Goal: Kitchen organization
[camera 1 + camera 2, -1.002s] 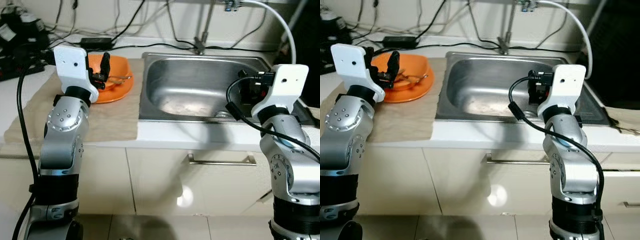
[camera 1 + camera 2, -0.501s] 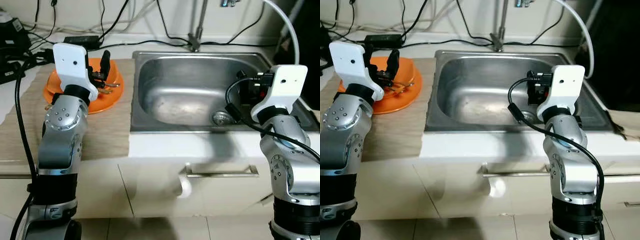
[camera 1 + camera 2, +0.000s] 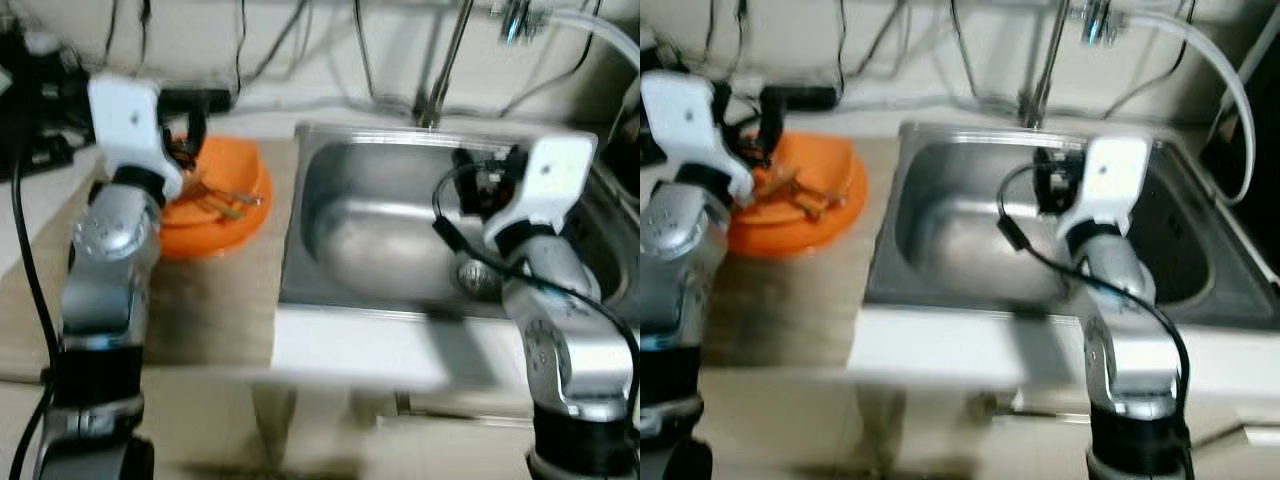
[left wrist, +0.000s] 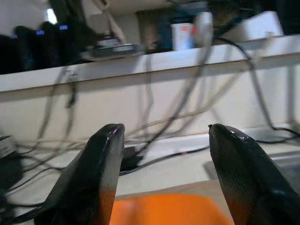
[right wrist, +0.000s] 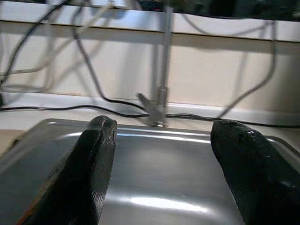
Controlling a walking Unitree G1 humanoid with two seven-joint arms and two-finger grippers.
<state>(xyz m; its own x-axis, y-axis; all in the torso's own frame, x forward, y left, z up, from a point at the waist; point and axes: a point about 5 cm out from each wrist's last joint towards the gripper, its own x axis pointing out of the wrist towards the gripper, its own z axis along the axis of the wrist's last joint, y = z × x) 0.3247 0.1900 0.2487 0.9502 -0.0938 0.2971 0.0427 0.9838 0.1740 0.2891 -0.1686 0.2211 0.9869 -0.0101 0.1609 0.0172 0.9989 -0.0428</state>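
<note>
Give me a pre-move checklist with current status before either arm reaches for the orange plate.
1. Left gripper open and empty: ok.
2. Right gripper open and empty, over the sink: ok.
3. Orange plate flat on the mat beside the sink: ok.
4. What lies on the plate identified: cannot tell, blurred.
5. Head camera picture steady: not ok, blurred.
6. Cables behind, off the plate: ok.
</note>
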